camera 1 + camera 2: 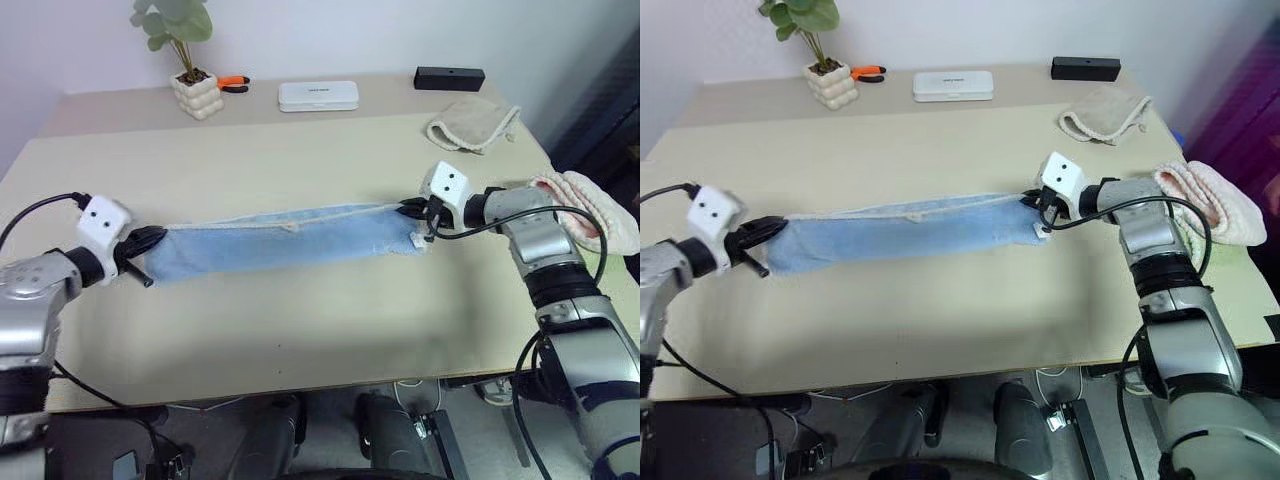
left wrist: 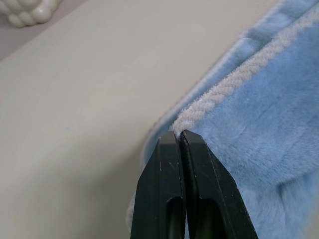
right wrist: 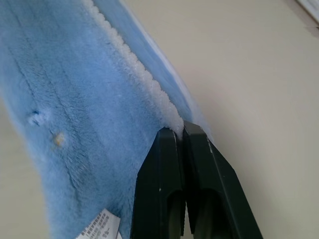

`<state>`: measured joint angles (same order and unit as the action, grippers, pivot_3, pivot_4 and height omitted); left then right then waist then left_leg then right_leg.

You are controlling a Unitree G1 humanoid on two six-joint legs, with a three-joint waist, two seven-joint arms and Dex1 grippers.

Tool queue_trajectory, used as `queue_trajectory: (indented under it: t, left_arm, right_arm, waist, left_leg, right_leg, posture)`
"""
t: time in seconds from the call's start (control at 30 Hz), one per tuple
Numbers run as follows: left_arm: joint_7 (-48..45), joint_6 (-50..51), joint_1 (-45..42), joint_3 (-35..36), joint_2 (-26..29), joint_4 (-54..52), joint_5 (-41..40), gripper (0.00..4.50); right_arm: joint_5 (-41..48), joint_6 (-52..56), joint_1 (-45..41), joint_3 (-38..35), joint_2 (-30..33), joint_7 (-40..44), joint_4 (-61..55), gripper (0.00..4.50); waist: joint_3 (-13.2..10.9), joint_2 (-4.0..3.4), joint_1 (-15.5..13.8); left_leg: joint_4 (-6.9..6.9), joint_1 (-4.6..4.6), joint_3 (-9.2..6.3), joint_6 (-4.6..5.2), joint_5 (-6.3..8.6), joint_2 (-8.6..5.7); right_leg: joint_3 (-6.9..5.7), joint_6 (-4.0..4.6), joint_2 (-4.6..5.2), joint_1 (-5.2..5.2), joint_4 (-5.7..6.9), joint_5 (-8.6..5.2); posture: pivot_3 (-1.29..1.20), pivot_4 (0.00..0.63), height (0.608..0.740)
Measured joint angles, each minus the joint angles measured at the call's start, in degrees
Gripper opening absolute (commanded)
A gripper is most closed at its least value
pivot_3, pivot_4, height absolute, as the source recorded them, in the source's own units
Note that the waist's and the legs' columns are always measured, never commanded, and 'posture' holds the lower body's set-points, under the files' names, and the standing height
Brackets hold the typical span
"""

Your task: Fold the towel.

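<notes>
The towel (image 1: 285, 243) is stretched in a long, narrow band across the middle of the table (image 1: 300, 330), well in front of the potted plant (image 1: 185, 55). The left gripper (image 1: 148, 240) is clamped tight on the towel's white-edged end nearest the plant's side. The right gripper (image 1: 414, 213) is likewise pinched closed on the opposite end, beside a white label (image 3: 99, 226).

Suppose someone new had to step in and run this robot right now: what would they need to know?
Left gripper: jaws shut on the white stitched edge at one end of the light blue terry-cloth towel.
Right gripper: jaws shut on the same edge at the other end.
The towel hangs stretched between them as a long band over the beige table.
Done: apparently one lengthwise fold.
Left: lay it down and fold it shorter.
</notes>
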<state>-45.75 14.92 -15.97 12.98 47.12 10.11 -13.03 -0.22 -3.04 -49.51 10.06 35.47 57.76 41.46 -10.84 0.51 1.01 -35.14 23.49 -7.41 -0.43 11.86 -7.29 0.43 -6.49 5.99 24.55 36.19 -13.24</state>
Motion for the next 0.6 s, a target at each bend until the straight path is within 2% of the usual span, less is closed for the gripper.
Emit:
queue_trajectory:
  t: [0.07, 0.23, 0.27, 0.33, 0.37, 0.5, 0.57, 0.6]
  left_arm:
    - [0.52, -1.66, -2.73, -1.48, -1.32, 4.02, 1.15, 0.00]
    - [0.89, -4.19, -3.29, -2.91, -2.38, 7.96, 2.07, 0.00]
    - [0.99, -4.28, -3.29, -2.93, -2.51, 8.29, 2.10, 0.27]
    - [1.75, -4.44, -3.26, -2.91, -2.55, 9.06, 2.21, 0.82]
    - [2.46, -4.46, -3.18, -2.81, -2.56, 9.46, 2.35, 1.32]
    - [5.22, -4.78, -2.05, -1.74, -2.86, 10.15, 2.38, 3.27]
    - [7.09, -5.31, -1.18, -0.67, -2.88, 10.14, 2.41, 4.37]
    - [8.26, -5.39, -0.51, 0.04, -2.88, 10.10, 2.40, 4.50]
  right_arm:
    - [-1.30, -2.09, -1.67, 0.17, -1.34, -1.66, 4.48, 0.03]
    - [-2.45, -5.70, -2.96, 0.13, -2.55, -4.28, 9.39, 0.03]
    - [-2.53, -5.98, -3.02, 0.13, -2.84, -4.61, 9.91, 0.01]
    - [-2.68, -6.26, -3.10, 0.13, -3.00, -4.99, 10.55, 0.59]
    - [-2.77, -6.26, -3.13, 0.04, -3.00, -5.27, 10.67, 0.88]
    - [-2.84, -6.26, -3.16, -0.99, -3.00, -6.47, 10.70, 2.75]
    - [-3.07, -6.31, -3.16, -1.53, -2.93, -8.10, 10.70, 3.87]
    - [-3.33, -6.44, -3.16, -1.74, -2.85, -9.09, 10.70, 4.27]
  waist:
    - [0.00, 0.00, 0.21]
    - [0.00, -0.01, 0.39]
    - [0.00, -0.01, 0.38]
    - [0.00, -0.01, 0.30]
    - [0.00, -0.01, 0.25]
    - [0.00, -0.01, 0.23]
    - [0.00, -0.01, 0.24]
    - [0.01, -0.02, 0.27]
  left_leg:
    - [0.01, 0.00, 0.01, -0.05, -0.01, 0.07]
    - [0.02, 0.00, 0.03, -0.05, 0.02, 0.14]
    - [0.01, 0.00, 0.03, 0.02, 0.06, 0.14]
    - [0.00, 0.00, 0.03, 0.06, 0.09, 0.14]
    - [0.00, 0.00, 0.03, 0.06, 0.09, 0.14]
    - [0.00, 0.00, 0.03, 0.06, 0.09, 0.14]
    - [0.00, 0.00, 0.03, 0.06, 0.09, 0.14]
    - [0.00, -0.01, 0.04, 0.06, 0.09, 0.14]
  right_leg:
    - [0.03, 0.01, -0.08, 0.02, 0.02, 0.01]
    - [0.09, 0.02, -0.15, 0.07, 0.06, 0.02]
    - [0.10, 0.04, -0.15, 0.07, 0.07, 0.03]
    - [0.10, 0.05, -0.15, 0.08, 0.09, 0.03]
    - [0.10, 0.05, -0.15, 0.08, 0.09, 0.03]
    - [0.12, 0.05, -0.15, 0.09, 0.10, 0.04]
    - [0.13, 0.05, -0.16, 0.10, 0.11, 0.04]
    - [0.15, 0.05, -0.16, 0.11, 0.11, 0.04]
  posture:
    - [0.00, 0.150, 0.740]
    - [0.00, 0.150, 0.740]
    - [0.00, 0.150, 0.740]
    - [0.00, 0.150, 0.740]
    - [0.00, 0.150, 0.740]
    - [0.00, 0.150, 0.740]
    - [0.00, 0.150, 0.740]
    - [0.00, 0.150, 0.740]
